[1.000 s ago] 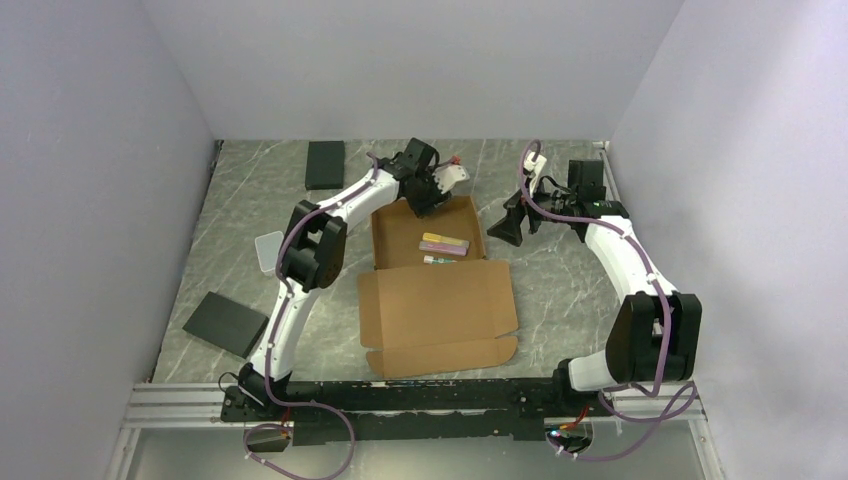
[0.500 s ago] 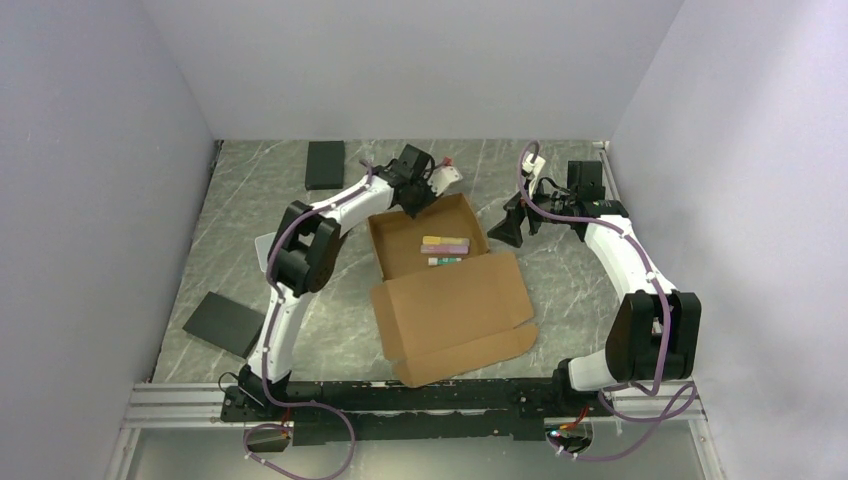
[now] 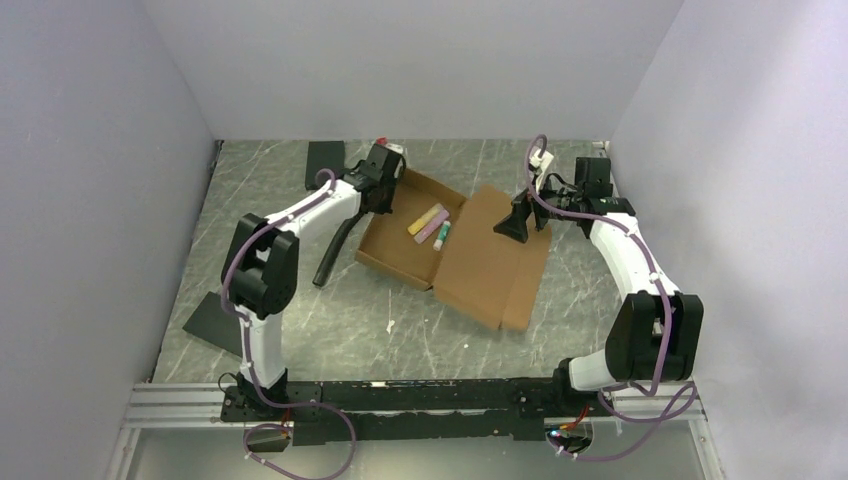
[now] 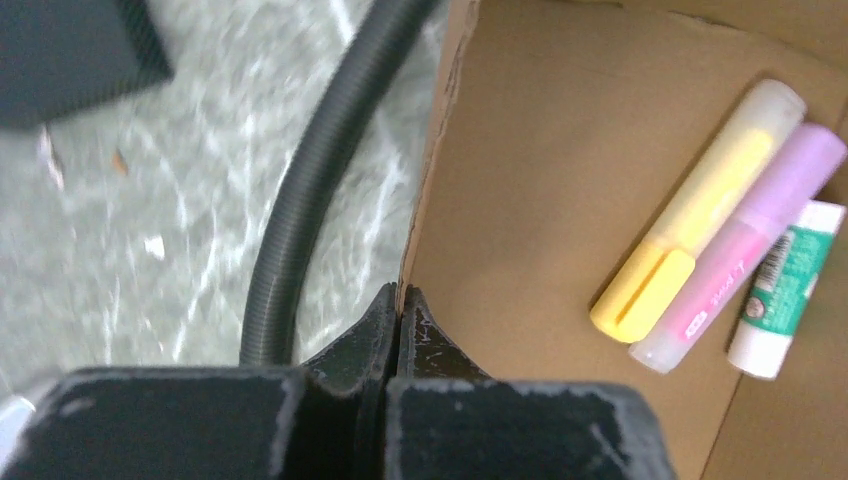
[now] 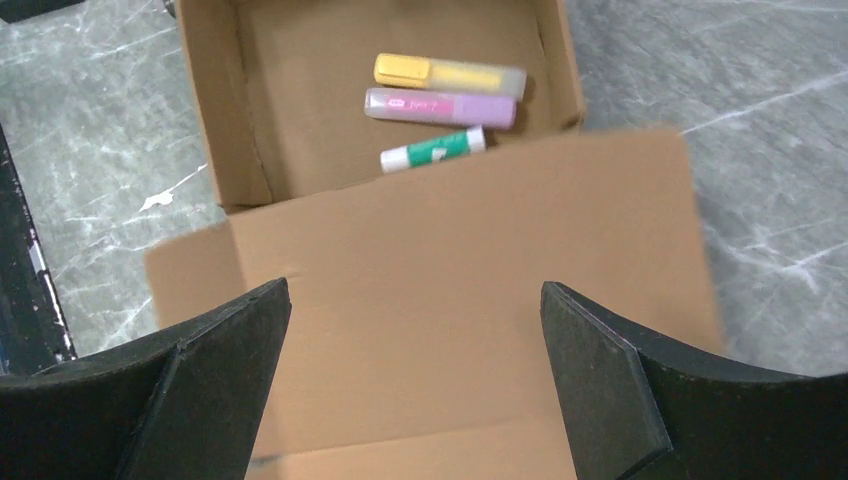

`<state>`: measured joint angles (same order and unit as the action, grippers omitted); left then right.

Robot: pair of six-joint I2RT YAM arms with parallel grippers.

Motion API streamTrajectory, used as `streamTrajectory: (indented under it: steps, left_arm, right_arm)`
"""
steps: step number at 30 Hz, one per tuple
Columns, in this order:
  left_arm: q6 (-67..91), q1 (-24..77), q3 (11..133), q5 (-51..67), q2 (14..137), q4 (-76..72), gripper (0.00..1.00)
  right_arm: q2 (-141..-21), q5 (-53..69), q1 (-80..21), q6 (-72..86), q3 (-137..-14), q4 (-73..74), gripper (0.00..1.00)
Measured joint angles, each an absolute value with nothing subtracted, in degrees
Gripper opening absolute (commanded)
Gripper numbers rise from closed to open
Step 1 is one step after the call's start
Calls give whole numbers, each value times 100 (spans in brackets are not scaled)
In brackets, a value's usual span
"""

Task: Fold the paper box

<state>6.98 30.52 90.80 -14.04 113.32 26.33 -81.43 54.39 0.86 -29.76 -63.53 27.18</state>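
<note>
- The paper box (image 3: 490,262) lies open on the table (image 3: 330,310). The left gripper (image 4: 398,300) is pinched tight on the top edge of the tray's side wall. The lid flap spreads out beneath the right gripper (image 5: 415,300).
- The right gripper's jaws stand wide over that flap and hold nothing.
- On the tray side of the left gripper, a yellow highlighter (image 4: 700,200), a purple highlighter (image 4: 760,240) and a glue stick (image 4: 785,290) lie side by side.
- On its other side, outside the wall, runs a black ribbed hose (image 4: 310,190), with a black block (image 4: 70,50) beyond.

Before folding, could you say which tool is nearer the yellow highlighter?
Left. The left tool pinches the paper box wall near the yellow highlighter; the right tool hovers over the lid.
</note>
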Motion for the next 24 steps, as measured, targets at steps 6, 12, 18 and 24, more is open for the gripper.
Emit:
streamTrajectory:
  steps: [6, 12, 18, 24]
  left_arm:
    - [2779, 2862, 8580, -1911, 10901, 3249, 0]
    - [4805, 2928, 7719, -2139, 10173, 3564, 0]
    - [6831, 3553, 6973, -2683, 9524, 3846, 1]
    - [8759, 4346, 6665, -3164, 9465, 4235, 10]
  right_arm:
    - [-8117, 5404, 176, -2683, -6357, 2652, 100]
    - [-8093, 5408, 174, -2259, -6357, 2521, 100]
    - [-8112, 5502, 174, -1485, -6296, 2108, 100]
    - [-8226, 5518, 189, -123, -5937, 1260, 100]
